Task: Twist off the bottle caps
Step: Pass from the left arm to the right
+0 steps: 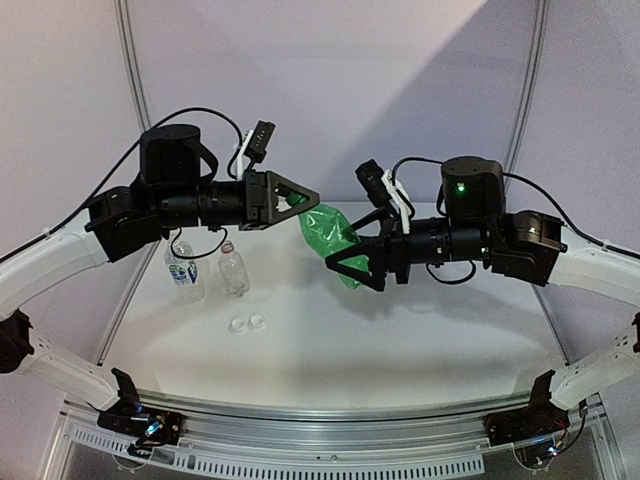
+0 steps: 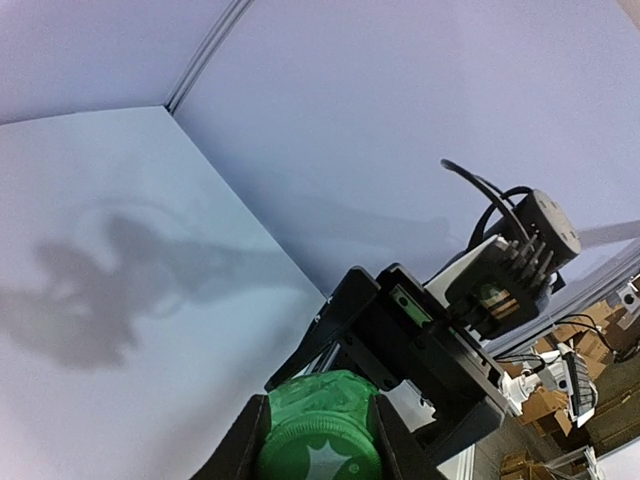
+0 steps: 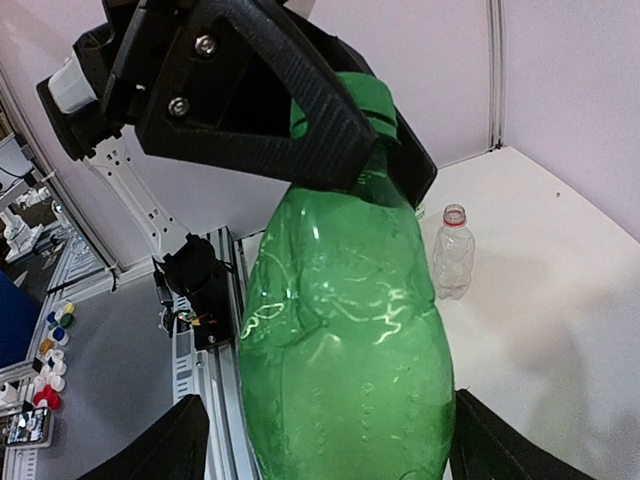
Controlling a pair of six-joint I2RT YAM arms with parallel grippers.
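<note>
Left gripper is what I check first: it is closed tight on the green cap, and my left wrist camera shows that best, with the ribbed cap filling the space between the two dark fingers. From that camera I get some of the bottle's body, the cap end-on and the right arm beyond it.

On my right wrist camera I see the reverse. The green bottle fills the picture lengthwise, its base toward the lens and its neck going away into the left gripper's black frame. The right gripper has its jaws standing wide, one finger on each side of the bottle's lower body. I see a sliver of background between that finger and the plastic, so I cannot tell whether the pads are pressing or only bracketing it.

From the overhead camera I get the layout: the bottle hangs in the air between the two arms, above the table. Its long axis runs on a slant, cap end up and toward the left arm, base down and toward the right arm.

Overhead I also see the labelled bottle and the unlabelled bottle upright on the left of the table, just beside each other. Two white caps lie on the table just in front of them
</note>
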